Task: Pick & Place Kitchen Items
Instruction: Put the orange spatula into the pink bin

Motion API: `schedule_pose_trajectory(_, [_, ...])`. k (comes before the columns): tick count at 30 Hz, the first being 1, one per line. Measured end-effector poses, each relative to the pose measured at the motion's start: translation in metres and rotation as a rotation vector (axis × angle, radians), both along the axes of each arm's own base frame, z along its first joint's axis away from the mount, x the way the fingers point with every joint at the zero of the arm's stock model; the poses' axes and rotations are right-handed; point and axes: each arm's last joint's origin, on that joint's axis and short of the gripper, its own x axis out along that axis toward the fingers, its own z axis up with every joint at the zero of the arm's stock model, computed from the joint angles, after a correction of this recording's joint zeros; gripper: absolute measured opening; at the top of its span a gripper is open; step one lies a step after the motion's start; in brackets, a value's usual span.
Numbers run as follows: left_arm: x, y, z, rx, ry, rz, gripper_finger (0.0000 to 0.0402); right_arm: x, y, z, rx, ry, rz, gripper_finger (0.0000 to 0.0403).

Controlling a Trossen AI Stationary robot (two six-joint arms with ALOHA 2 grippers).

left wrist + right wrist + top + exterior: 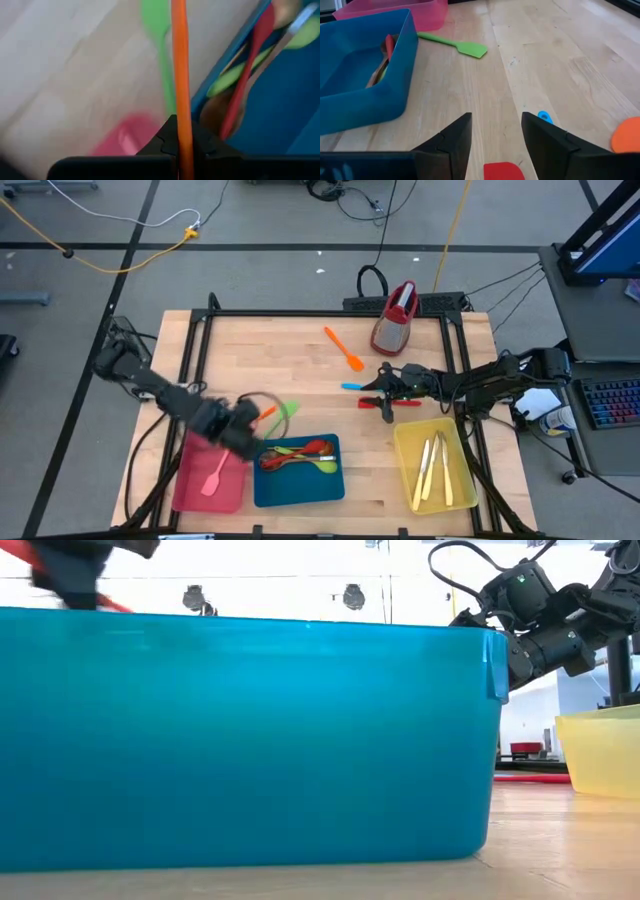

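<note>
Firmly, left hand (pixel 181 145) pinches orange spatula (pixel 180 75) (mid-handle)

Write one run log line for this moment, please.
left pincer: shut on orange spatula, above red tray | right pincer: open over red spatula | green spatula: on table

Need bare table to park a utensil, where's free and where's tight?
Free: the far-left table stretch, between the frame and the orange spatula. Tight: around the blue tray by the left pincer, and under the right pincer.
</note>
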Motion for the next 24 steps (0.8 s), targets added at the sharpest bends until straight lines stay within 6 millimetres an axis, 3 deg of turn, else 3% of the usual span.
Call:
schedule_pose_trajectory(10, [-0.056, -0.056, -0.004, -0.049, 0.036, 0.342, 0.001, 0.0, 0.0, 0.0, 0.0, -0.001, 0.0, 0.0165])
schedule_pose_trajectory(18, [-0.075, -0.098, -0.026, -0.117, 0.133, 0.427, 0.0015, 0.0, 0.0, 0.0, -0.001, 0.0, 0.001, 0.0168])
schedule_pose_trajectory(24, [-0.08, -0.108, -0.04, -0.071, 0.211, 0.485, 0.0005, 0.0, 0.0, 0.0, -0.001, 0.0, 0.001, 0.0169])
